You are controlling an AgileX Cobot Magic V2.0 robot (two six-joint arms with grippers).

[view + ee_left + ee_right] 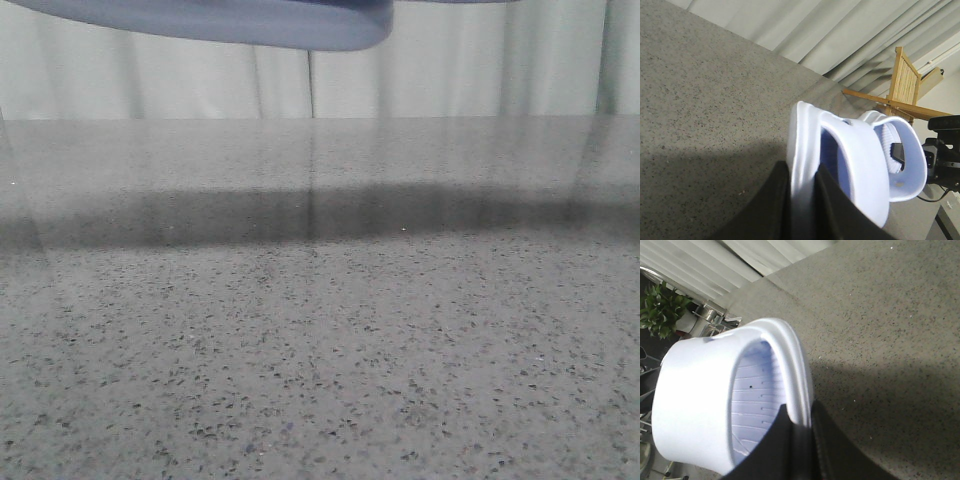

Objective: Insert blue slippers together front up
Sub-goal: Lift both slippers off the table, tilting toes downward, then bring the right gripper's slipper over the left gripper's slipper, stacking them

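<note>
left claw (802, 200) clamped on one blue slipper (860, 165), right claw (800, 450) clamped on the other; pair raised off the counter (320, 350). insertion and set-down left.

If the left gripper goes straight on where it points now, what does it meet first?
Likely nothing near: past the slipper in the left gripper, the line seems to run over the table; depth is unclear.
</note>
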